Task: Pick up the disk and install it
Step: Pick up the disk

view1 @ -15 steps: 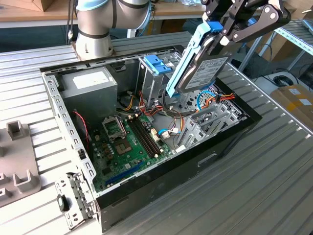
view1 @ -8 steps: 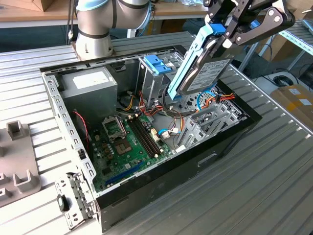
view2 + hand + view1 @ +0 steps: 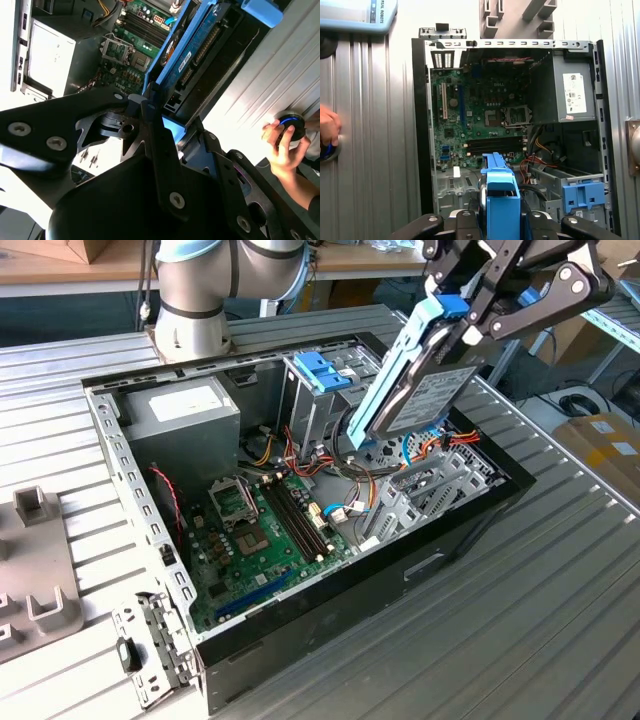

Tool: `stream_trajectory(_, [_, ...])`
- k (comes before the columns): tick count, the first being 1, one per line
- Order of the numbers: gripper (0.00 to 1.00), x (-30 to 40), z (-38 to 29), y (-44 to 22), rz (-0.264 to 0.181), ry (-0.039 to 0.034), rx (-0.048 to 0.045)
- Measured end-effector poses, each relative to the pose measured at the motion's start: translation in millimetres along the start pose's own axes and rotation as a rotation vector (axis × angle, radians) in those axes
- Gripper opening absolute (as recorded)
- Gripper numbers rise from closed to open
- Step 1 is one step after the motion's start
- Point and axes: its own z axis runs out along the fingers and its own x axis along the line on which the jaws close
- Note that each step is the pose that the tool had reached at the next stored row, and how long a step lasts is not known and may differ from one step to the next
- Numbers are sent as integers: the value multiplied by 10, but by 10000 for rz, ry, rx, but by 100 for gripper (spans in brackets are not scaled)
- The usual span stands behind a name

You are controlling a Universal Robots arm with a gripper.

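Claw [image 3: 458, 328] of the single arm is clamped on the upper end of the one disk [image 3: 418, 392], which hangs steeply tilted in its light-blue carrier above the drive corner of the one open computer case [image 3: 440, 540] on the ribbed metal counter [image 3: 560, 620], its lower end near the cables and not yet seated. Inside the case lie one green motherboard [image 3: 262, 530], one grey power-supply box [image 3: 182, 420] and one blue latch piece [image 3: 322, 370]. One person's hand [image 3: 281, 147] grips a round black knob [image 3: 291, 125] on the counter beside the case.
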Motion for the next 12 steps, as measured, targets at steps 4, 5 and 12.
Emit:
stream_trajectory(4, [37,36,-4,-2,0,0,0])
stream_trajectory(5, [37,46,-5,-2,0,0,0])
stream_trajectory(12, [37,78,3,-8,-1,-1,0])
